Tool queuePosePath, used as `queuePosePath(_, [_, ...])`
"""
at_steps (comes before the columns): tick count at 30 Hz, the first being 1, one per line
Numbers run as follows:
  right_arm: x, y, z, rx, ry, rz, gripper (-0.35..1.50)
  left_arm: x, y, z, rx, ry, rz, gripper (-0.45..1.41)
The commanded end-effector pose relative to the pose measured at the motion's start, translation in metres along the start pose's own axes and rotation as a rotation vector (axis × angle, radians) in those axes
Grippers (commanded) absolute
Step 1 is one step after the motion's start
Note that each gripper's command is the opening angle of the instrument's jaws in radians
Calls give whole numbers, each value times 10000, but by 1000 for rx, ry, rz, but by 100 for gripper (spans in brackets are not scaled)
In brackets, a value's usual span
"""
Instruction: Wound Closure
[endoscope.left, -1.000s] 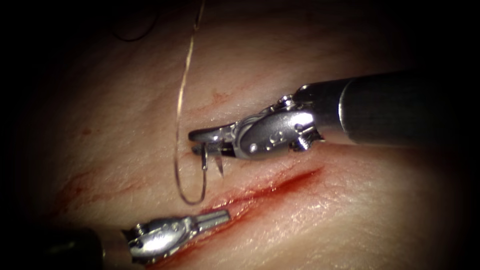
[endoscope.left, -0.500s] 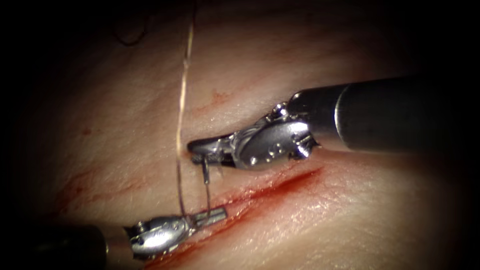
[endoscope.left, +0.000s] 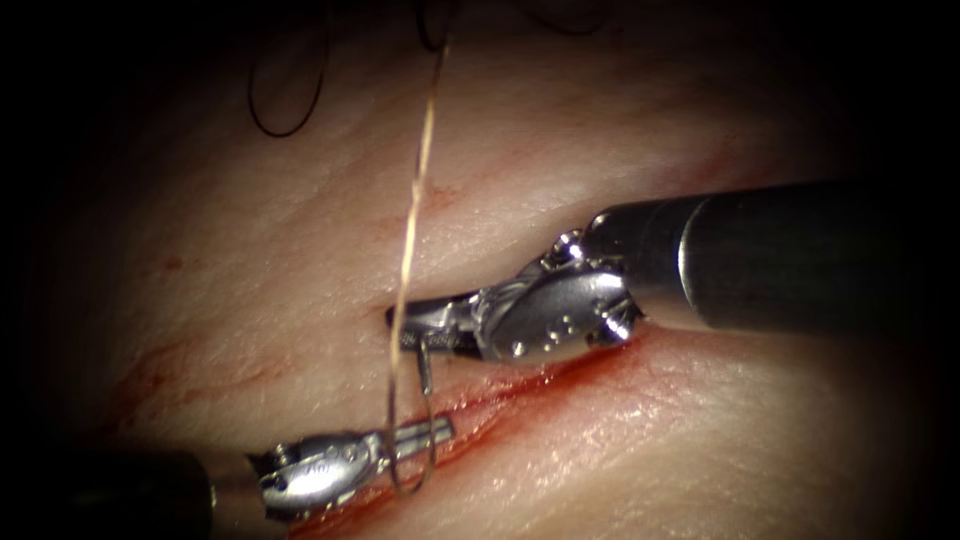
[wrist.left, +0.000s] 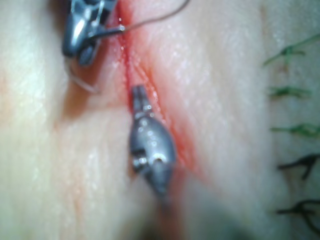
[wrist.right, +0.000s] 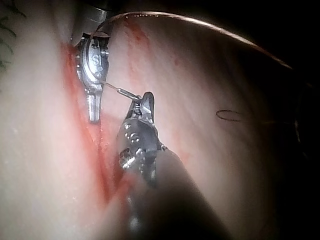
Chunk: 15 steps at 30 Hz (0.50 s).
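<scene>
Endoscope view: R end effector (endoscope.left: 412, 322) clamped on needle (endoscope.left: 428, 420) near its tail, needle clear of tissue (endoscope.left: 700, 430), thread (endoscope.left: 410, 230) trailing. L end effector (endoscope.left: 435, 432) closed, empty, by cut (endoscope.left: 540, 378). Step: needle positioning, has swung lower.

"What else lies here?"
"A row of stitches (wrist.left: 292, 91), side by side, some green and some dark."
"More?"
"A dark loop (endoscope.left: 290, 90), far and to the left. I cannot tell what it belongs to."

Dark shafts (endoscope.left: 790, 255), riveted silver hands (endoscope.left: 420, 325)
</scene>
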Motion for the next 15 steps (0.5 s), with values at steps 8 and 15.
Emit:
queuePosePath(8, [2, -2, 8, -3, 6, 3, -35, -39, -4, 16, 12, -95, 9, -15])
queuePosePath(15, [0, 0, 8, -7, 2, -2, -35, -57, -9, 19, 20, -146, 10, -13])
